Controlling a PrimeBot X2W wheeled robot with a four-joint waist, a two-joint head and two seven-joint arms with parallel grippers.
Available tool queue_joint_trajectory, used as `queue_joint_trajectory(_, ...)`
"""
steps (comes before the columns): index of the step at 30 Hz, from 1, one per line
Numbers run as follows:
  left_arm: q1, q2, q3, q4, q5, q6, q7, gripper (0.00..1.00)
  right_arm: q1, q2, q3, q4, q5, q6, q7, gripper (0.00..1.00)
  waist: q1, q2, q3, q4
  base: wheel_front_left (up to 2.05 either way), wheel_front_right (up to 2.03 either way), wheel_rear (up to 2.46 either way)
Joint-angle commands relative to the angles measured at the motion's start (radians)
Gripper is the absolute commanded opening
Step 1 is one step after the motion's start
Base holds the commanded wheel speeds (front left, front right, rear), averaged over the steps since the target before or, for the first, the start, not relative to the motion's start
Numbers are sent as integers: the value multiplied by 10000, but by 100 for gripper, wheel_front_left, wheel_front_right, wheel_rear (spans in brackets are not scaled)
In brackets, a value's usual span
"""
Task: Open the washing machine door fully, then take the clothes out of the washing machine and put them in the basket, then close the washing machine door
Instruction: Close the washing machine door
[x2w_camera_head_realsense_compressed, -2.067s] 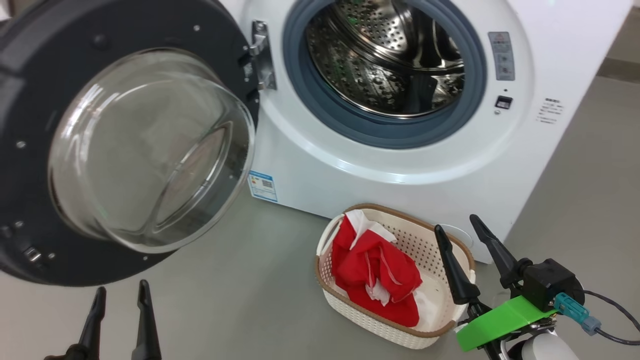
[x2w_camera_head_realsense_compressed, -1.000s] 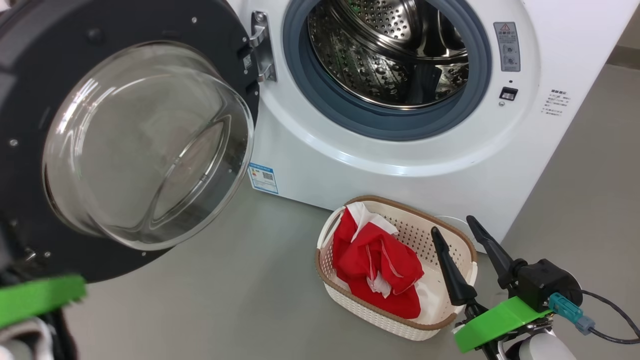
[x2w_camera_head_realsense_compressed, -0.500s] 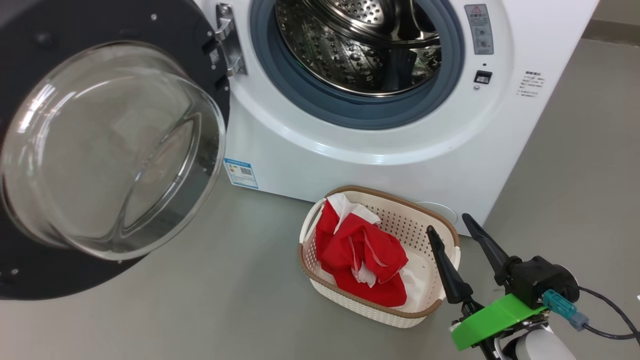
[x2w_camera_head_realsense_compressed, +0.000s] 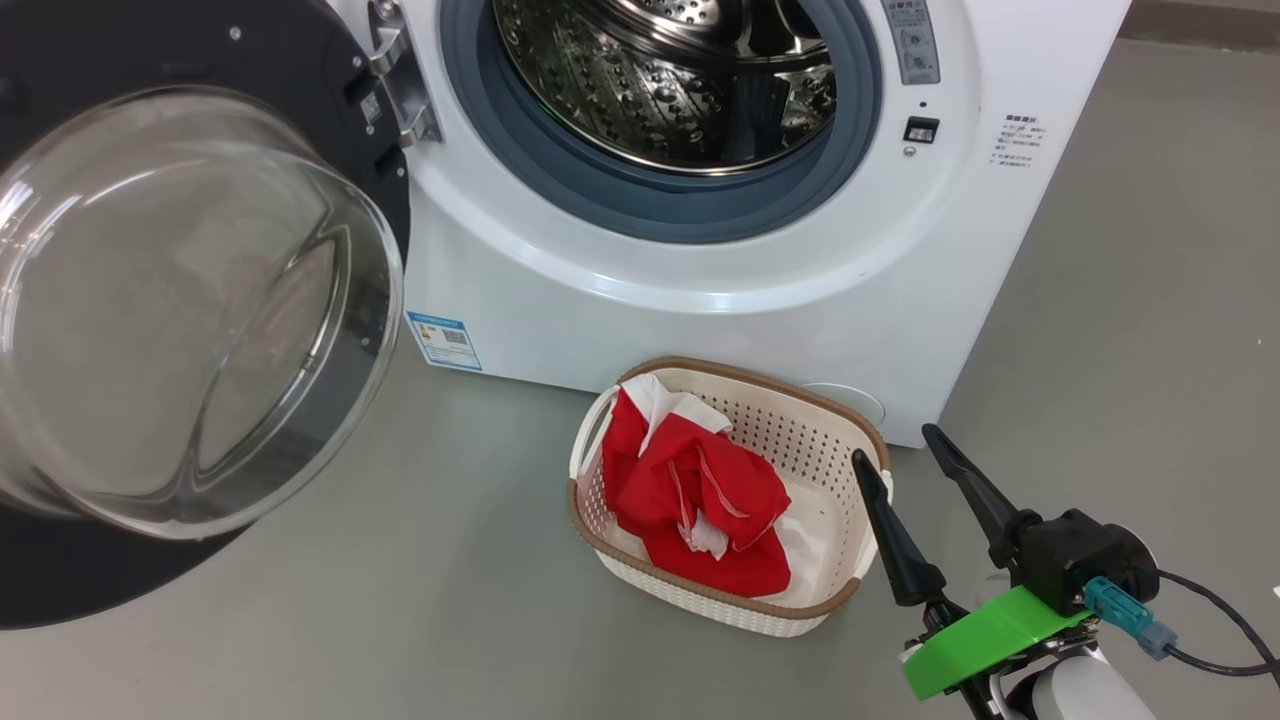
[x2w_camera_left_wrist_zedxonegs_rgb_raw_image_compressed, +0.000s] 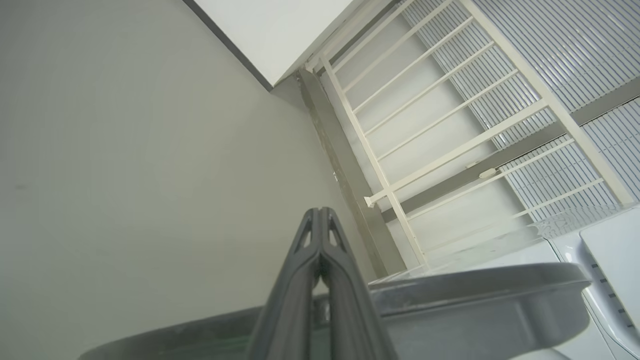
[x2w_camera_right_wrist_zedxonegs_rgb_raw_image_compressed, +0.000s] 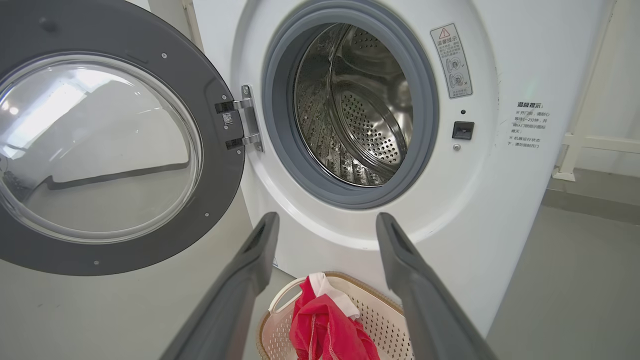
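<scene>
Door is swung right out to the left of the washer, hanging off its metal hinge. Its inner face is toward the head camera, with the glass bowl bulging our way. It's round, so no long axis to speak of. One door, one washer, mouth wide open: grey seal around a perforated steel drum.

Clothes are one red heap with white trim, lying in the left half of the basket; can't count separate pieces. Single basket, on the floor just in front of the washer's lower right. Its long side runs roughly along the washer front, with a white handle at its left end.

Writing: blue label low on the front near the door, too small to read. Right of the opening there's a sticker with a red warning triangle. Further right is a block of Chinese print, too fine for me to make out.

Two claws. Right claw is spread wide with nothing in it, hovering just beside the basket's right end. Its fingers point toward the washer, with a green bracket behind them. Left claw has its fingers pressed together with nothing between them, aimed toward a pale wall and a white railing.
</scene>
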Motion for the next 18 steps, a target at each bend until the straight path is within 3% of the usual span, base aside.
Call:
queue_joint_trajectory(1,-41,707,185,-368,-189,72,417,0,-316,-67,224,-260,-108,75,-65,100,0,0,77,-39,0,0,0)
queue_joint_trajectory(4,307,560,189,-836,-537,-8,1512,0,-332,-112,204,-268,-103,75,-65,100,0,0,110,-17,0,0,0)
queue_joint_trajectory(18,1851,-201,-148,-2550,-1142,-185,4035,0,-310,-47,401,-233,-60,75,-65,100,0,0,76,166,0,0,0)
